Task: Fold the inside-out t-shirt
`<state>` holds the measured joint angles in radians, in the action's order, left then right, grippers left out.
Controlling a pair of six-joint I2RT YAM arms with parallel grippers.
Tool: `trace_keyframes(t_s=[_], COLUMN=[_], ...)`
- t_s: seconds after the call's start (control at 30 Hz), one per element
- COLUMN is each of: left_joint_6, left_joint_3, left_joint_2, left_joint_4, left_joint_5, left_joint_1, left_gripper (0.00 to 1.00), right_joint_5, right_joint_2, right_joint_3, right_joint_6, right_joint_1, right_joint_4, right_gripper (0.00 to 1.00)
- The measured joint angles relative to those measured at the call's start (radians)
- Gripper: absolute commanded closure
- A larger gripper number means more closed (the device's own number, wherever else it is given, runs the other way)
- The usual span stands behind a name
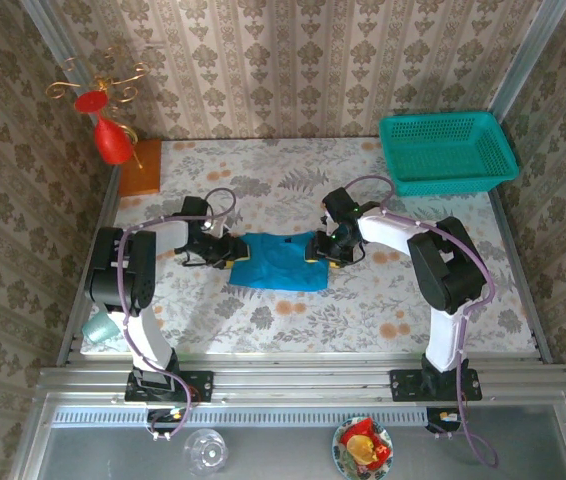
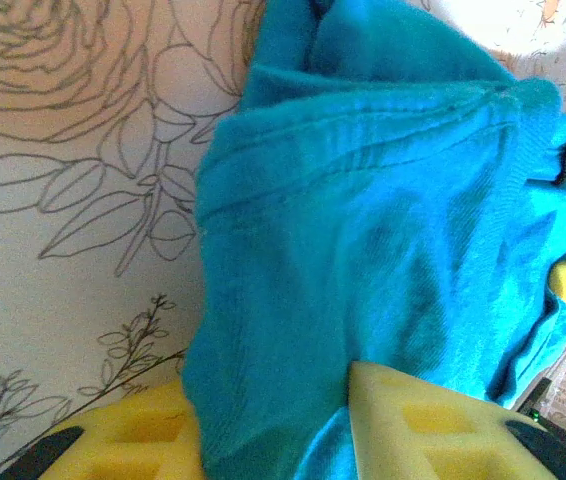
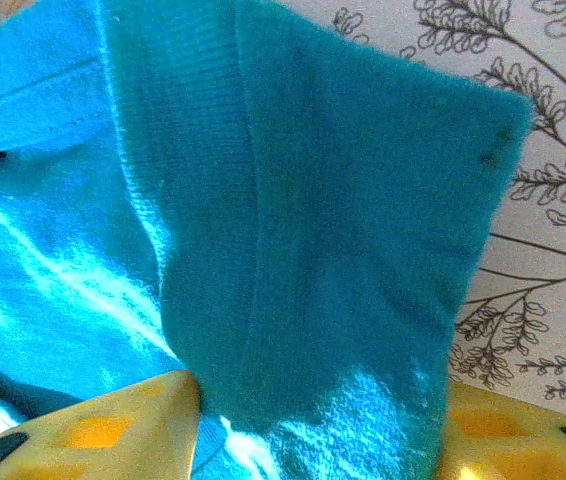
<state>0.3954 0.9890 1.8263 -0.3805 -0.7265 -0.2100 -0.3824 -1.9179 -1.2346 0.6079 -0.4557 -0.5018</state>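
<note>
Teal basket (image 1: 446,150) on the floral table's (image 1: 383,300) far right corner; wooden block (image 1: 140,167) and red ornament (image 1: 111,140) at its far left. Glass (image 1: 204,450) and plate (image 1: 364,447) lie off its near edge.

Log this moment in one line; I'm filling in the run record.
left hand: gripping t-shirt edge | right hand: gripping opposite edge | t-shirt: fairly flat on table

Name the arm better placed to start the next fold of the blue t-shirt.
Left, probably. Both straddle opposite ends of the t-shirt, but the left hand has its fingers closer about an edge; the right hand has its fingers wider apart around the cloth.
</note>
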Motion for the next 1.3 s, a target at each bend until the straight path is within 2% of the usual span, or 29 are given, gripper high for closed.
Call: trace_keyframes(t_s=[0.27,0.43,0.6,0.8,0.97,1.13,1.3], left_joint_6=[0.0,-0.009,-0.024,-0.08,-0.151,-0.226,-0.297], left_joint_3=[0.0,0.0,0.018,0.106,0.214,0.302,0.382], left_joint_2=[0.0,0.0,0.0,-0.002,-0.002,0.002,0.049], left_joint_4=[-0.001,-0.003,-0.034,-0.14,-0.232,-0.284,-0.312], left_joint_5=[0.0,0.003,0.044,0.223,0.433,0.64,0.789], left_joint_1=[0.001,0.001,0.002,0.008,0.035,0.082,0.15], left_gripper=[0.83,0.98,1.0,1.0,1.0,1.0,1.0], right_joint_5=[-0.014,-0.015,-0.014,-0.013,-0.008,-0.012,-0.024], right_joint_2=[-0.008,-0.008,-0.001,0.057,0.124,0.177,0.213], right_joint_3=[0.0,0.0,0.006,0.031,0.051,0.069,0.088], right_joint_6=[0.001,0.001,-0.001,-0.02,-0.054,-0.087,-0.116], right_joint_1=[0.001,0.001,0.006,0.033,0.076,0.106,0.117], right_joint_4=[0.008,0.009,0.007,-0.013,-0.037,-0.049,-0.048], right_gripper=[0.49,0.5,0.5,0.5,0.5,0.5,0.5])
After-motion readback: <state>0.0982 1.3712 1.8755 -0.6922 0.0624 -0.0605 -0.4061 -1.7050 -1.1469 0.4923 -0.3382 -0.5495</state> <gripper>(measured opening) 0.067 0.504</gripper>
